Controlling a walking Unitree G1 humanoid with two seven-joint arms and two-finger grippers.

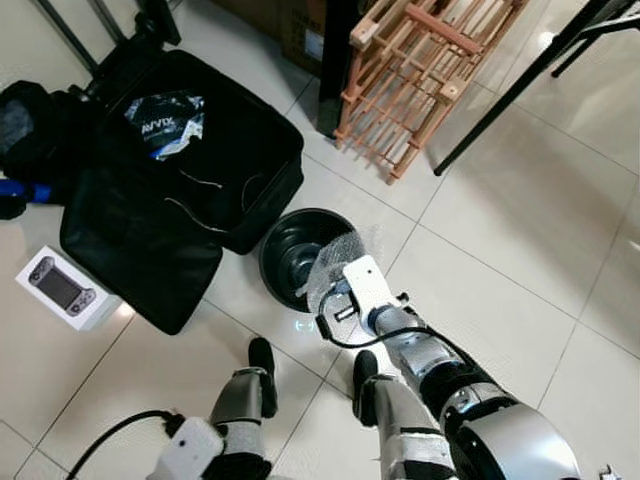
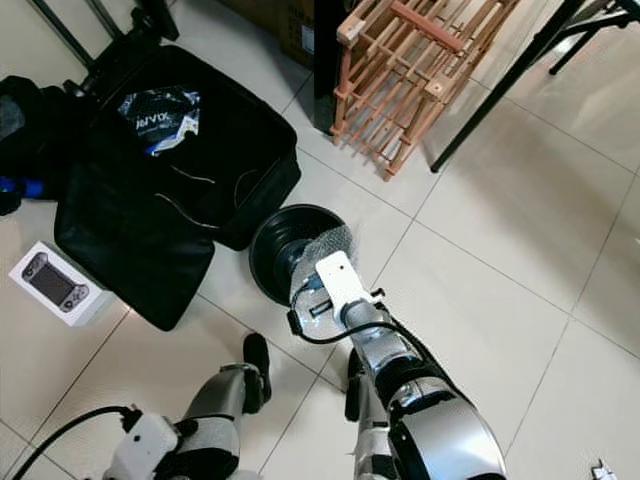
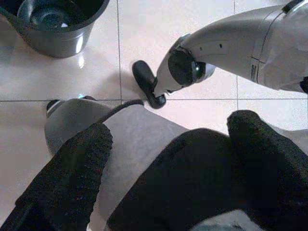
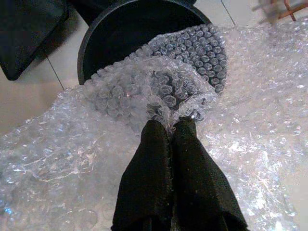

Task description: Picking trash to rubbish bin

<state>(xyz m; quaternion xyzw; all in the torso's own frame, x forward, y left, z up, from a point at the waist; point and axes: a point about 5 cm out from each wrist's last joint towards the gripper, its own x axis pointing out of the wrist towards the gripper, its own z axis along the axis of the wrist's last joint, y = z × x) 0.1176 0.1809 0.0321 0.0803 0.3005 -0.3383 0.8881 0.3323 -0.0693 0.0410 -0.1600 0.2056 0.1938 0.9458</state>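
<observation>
A crumpled sheet of clear bubble wrap (image 4: 144, 91) hangs from my right gripper (image 4: 171, 126), which is shut on it. The wrap is held over the near rim of a round black rubbish bin (image 1: 285, 250) standing on the tiled floor just ahead of my feet. In the eye views the bubble wrap (image 1: 338, 262) covers the bin's right side, with the white wrist camera above it. My left gripper (image 3: 171, 127) hangs idle beside my leg, its black fingers (image 3: 82, 159) spread open with nothing between them.
An open black soft case (image 1: 170, 200) lies left of the bin, holding a dark printed bag (image 1: 165, 122). A white box (image 1: 62, 288) picturing a handheld console sits at far left. A wooden rack (image 1: 420, 70) and black stand legs (image 1: 520, 90) stand beyond. Bare tiles stretch to the right.
</observation>
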